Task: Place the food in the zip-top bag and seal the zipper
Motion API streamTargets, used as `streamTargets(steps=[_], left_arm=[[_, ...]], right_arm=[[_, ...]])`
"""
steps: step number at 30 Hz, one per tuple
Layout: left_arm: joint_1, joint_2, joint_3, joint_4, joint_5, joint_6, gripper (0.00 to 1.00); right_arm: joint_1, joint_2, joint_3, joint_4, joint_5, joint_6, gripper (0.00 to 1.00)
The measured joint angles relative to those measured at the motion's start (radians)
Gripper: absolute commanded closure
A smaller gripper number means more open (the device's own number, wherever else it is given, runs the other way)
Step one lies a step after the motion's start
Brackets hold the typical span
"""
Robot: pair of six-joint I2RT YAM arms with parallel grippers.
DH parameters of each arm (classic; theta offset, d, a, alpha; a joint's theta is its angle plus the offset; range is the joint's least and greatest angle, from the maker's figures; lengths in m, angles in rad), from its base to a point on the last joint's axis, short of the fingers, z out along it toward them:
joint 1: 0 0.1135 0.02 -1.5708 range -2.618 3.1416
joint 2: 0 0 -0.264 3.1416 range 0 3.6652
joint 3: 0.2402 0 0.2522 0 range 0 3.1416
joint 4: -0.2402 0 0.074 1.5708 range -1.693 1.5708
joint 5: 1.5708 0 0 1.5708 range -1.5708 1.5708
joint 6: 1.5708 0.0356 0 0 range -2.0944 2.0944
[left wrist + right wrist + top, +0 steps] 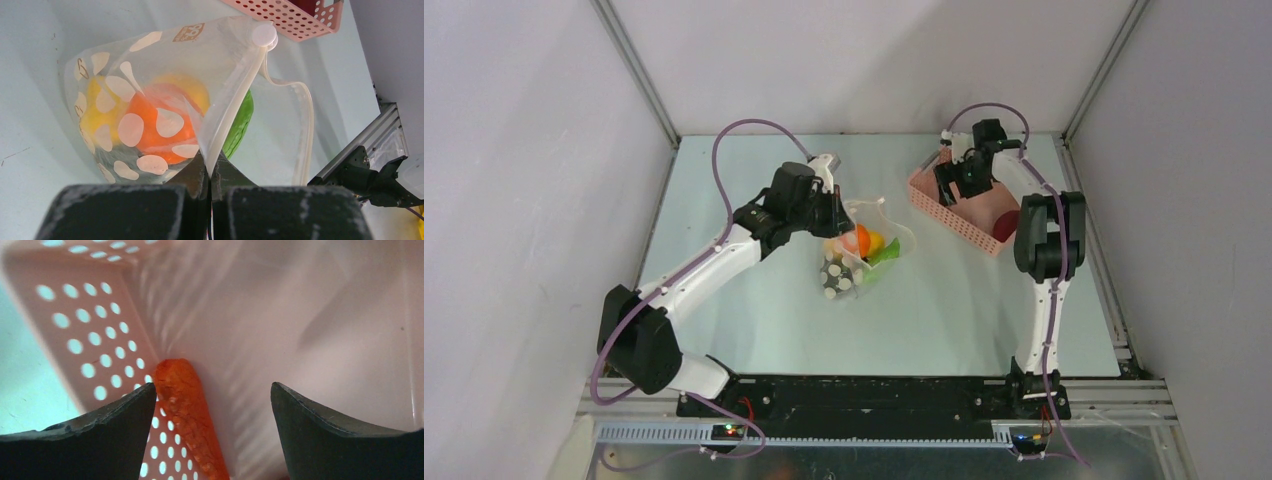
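Note:
The clear dotted zip-top bag (856, 258) lies mid-table with orange, yellow and green food (864, 242) inside. In the left wrist view the bag (150, 75) shows an orange piece (152, 127), a yellow piece (95, 112) and a green piece (241, 122). My left gripper (211, 172) is shut on the bag's mouth edge by the whitish zipper (235, 100), which gapes open. My right gripper (212, 395) is open inside the pink basket (959, 215), its jaws either side of an orange carrot-like piece (187, 410). A dark red piece (1006, 225) lies in the basket.
The pink basket stands at the back right near the enclosure's wall; its perforated wall (85, 340) is close to my right gripper's left finger. A metal rail (360, 145) runs along the table's edge.

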Motion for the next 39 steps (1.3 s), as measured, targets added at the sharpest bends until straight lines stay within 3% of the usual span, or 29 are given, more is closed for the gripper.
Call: streamTargets(steps=[9,25,27,33,39], left_arm=[[0.000,0.000,0.000,-0.004,0.000,0.001,1.00],[0.000,0.000,0.000,-0.006,-0.018,0.002,1.00],[0.000,0.000,0.000,-0.007,-0.018,0.002,1.00],[0.000,0.000,0.000,-0.008,-0.018,0.002,1.00],[0.000,0.000,0.000,-0.008,-0.018,0.002,1.00]], right_arm=[[0.035,0.035,0.025,-0.075,0.035,-0.128,0.12],[0.004,0.084,0.031,-0.062,0.206,-0.112,0.23],[0.000,0.084,0.031,-0.063,0.205,-0.108,0.29],[-0.009,0.084,0.031,-0.070,0.168,-0.079,0.73],[-0.011,0.077,0.030,-0.065,0.146,-0.024,0.96]])
